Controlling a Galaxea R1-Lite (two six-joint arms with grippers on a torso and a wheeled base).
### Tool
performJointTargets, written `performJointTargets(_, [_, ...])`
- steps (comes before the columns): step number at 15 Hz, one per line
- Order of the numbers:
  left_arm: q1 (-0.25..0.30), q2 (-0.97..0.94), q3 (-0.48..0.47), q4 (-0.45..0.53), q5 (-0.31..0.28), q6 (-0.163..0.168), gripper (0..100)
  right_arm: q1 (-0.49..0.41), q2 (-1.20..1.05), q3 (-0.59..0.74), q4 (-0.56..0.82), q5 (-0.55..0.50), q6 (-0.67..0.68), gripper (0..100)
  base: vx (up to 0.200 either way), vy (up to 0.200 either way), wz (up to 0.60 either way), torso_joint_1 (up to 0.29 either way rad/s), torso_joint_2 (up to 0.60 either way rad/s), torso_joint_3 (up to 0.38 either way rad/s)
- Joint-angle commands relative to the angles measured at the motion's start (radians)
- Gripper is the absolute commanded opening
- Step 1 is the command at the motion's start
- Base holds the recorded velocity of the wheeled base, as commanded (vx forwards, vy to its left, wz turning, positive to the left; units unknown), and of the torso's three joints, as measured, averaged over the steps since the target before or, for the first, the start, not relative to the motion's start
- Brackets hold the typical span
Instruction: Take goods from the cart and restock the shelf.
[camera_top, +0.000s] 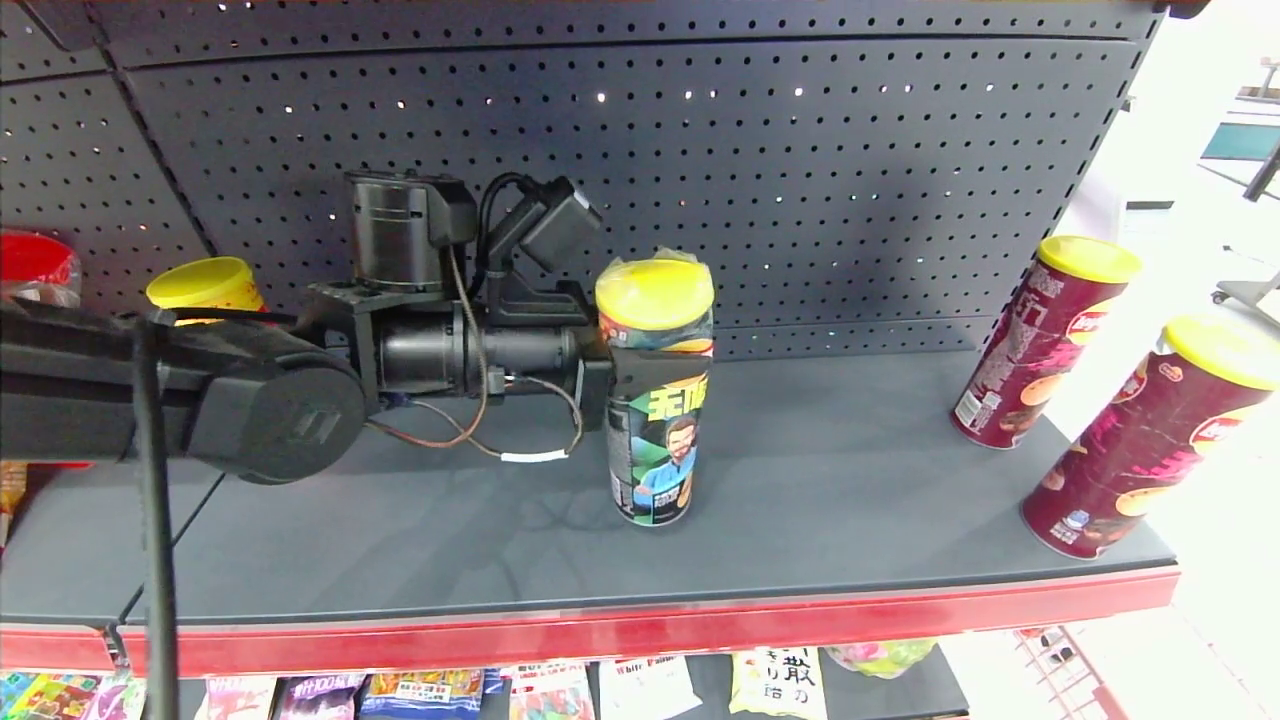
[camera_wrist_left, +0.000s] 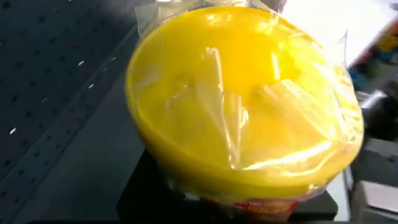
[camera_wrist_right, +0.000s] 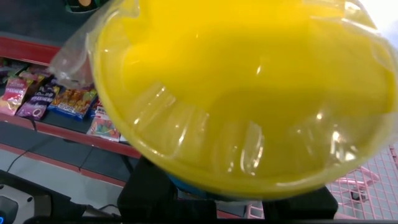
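Green-and-black chip can (camera_top: 660, 450) upright near the middle of the grey shelf (camera_top: 850, 470), clamped just under its film-wrapped yellow lid (camera_wrist_left: 242, 93) by the closed fingers of the left gripper (camera_top: 625, 388), arm stretched in from the left. On the label, bold yellow-green lettering above a cartoon of a bearded man in blue; finer print too small to make out. Well apart to the right, far maroon can (camera_top: 1040, 340) and near maroon can (camera_top: 1140, 450), both yellow-lidded, the latter close to the shelf's red front edge. Behind the arm, another yellow-lidded can (camera_top: 205, 285) against the pegboard (camera_top: 700, 150). Below, snack packets (camera_top: 640, 690) on a lower shelf. Seen from the right wrist: second can (camera_wrist_right: 249, 93), yellow lid under clear film, pinched in the right gripper (camera_wrist_right: 227, 202), pink wire cart (camera_wrist_right: 367, 186) beyond it.
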Motion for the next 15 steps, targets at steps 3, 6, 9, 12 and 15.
performJointTargets(3, [0.001,-0.019,0.02,-0.001,-0.105,0.036,0,0.001,0.016,-0.019,0.0,0.004,-0.001,0,0.0,0.0,0.0,0.0,0.0,0.0])
performJointTargets(6, [0.001,-0.004,0.087,-0.001,-0.226,0.102,0,0.001,0.042,-0.055,0.0,0.004,-0.001,0,0.0,0.0,0.0,0.0,0.0,0.0])
performJointTargets(9, [0.0,0.033,0.086,-0.004,-0.244,0.146,0,0.001,0.058,-0.073,0.0,0.004,-0.001,0,0.0,0.0,0.0,0.0,0.0,0.0])
performJointTargets(12, [-0.007,0.033,0.086,-0.004,-0.289,0.151,0,0.001,0.058,-0.071,0.0,0.004,-0.001,0,0.0,0.0,0.0,0.0,0.0,0.0])
performJointTargets(15, [-0.002,0.039,0.084,-0.004,-0.296,0.151,0,0.001,0.058,-0.074,0.0,0.003,-0.001,0,0.0,0.0,0.0,0.0,0.0,0.0])
